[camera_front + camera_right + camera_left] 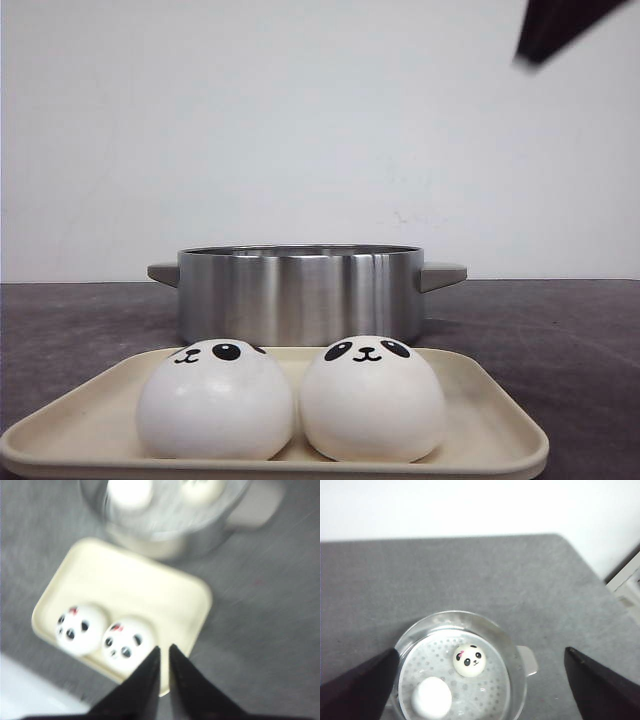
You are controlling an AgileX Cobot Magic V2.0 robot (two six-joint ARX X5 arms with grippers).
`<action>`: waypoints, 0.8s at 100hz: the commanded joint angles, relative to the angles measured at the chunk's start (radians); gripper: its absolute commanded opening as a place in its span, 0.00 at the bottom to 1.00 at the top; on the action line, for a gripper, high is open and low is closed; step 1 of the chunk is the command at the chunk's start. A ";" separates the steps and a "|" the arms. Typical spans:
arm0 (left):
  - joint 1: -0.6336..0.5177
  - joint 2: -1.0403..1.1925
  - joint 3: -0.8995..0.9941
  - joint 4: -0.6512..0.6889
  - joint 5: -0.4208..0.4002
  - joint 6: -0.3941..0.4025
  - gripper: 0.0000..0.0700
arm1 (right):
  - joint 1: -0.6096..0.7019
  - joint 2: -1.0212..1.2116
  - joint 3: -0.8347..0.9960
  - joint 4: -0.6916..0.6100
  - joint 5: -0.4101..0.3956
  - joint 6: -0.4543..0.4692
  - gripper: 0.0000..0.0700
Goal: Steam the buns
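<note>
Halfway, by my judgement — two buns (469,660) already lie in the steamer pot (300,293) at frame centre, two wait on the tray (90,425) below. The left gripper (480,690) gapes wide, empty; the right gripper (165,655) is nearly closed, empty.

Four buns (217,400), apparently; one pot (300,292); one tray (490,420).
</note>
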 commanded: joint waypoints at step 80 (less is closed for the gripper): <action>-0.008 -0.384 0.018 -0.193 -0.015 0.020 0.91 | 0.090 0.587 0.011 0.178 -0.180 0.098 0.66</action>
